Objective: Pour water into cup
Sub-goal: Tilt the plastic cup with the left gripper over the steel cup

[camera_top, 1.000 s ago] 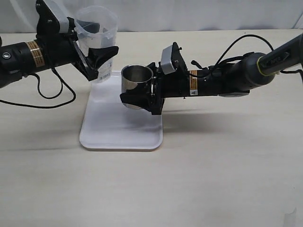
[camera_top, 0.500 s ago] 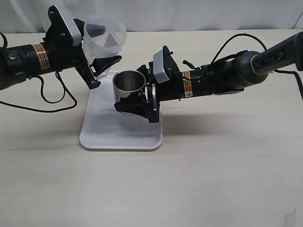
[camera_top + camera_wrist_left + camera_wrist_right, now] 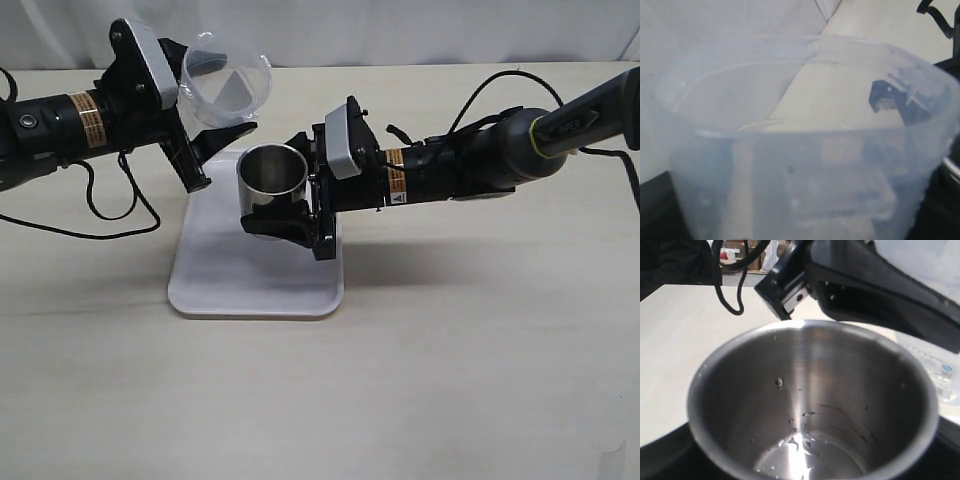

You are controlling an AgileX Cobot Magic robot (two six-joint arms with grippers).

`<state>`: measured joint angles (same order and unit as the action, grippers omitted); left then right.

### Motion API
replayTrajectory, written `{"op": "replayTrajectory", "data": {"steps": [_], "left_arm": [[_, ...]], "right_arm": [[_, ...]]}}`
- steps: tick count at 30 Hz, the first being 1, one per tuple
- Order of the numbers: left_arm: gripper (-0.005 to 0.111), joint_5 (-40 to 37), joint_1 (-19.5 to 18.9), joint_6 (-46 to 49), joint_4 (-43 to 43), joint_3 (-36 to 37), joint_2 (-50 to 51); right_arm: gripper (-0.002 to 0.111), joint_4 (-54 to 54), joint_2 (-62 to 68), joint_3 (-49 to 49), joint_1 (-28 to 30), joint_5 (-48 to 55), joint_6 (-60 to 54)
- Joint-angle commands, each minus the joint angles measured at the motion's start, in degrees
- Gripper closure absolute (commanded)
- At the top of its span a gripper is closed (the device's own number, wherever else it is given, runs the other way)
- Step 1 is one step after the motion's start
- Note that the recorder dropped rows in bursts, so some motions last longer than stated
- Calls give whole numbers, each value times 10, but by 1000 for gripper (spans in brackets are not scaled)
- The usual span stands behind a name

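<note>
One bare worktop (image 3: 450, 390) carries one white rectangular tray (image 3: 250, 285), nearest the camera in the exterior view. There is one cup (image 3: 272, 182), one measuring beaker (image 3: 228, 90) and two arms, each with one end effector.

The right end effector (image 3: 290, 185) is clamped on the stainless-steel cup, one black finger against its near side and one against its far side. The cup sits over the tray's far right part, leaning slightly to the left. Whether its base touches the tray cannot be told. The right wrist view shows droplets on its inner wall and a thin glinting pool of water (image 3: 800, 455) at the bottom.

Farther back and to the left, the left end effector (image 3: 212, 140) is closed on the translucent beaker, which is tipped over with its open mouth facing the cup, its rim just above the cup's rim and apart from it. Any water inside the beaker cannot be made out.

Each arm bears a yellow-and-white sticker, and the beaker has small printed marks, all too small to read
</note>
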<state>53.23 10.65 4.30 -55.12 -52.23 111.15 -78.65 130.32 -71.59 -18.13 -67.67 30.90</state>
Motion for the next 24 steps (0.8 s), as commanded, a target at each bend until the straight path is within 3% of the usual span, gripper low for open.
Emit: {"op": "replayTrajectory", "data": {"steps": [1,24], "left_arm": [[107,17,1,18,9,-6,-1],[107,19,1,66,14,-6,-1]], "right_arm": [[104,14,-2,-3,0,-19,-13],[104,-2,-2,-21,0,-13,15]]}}
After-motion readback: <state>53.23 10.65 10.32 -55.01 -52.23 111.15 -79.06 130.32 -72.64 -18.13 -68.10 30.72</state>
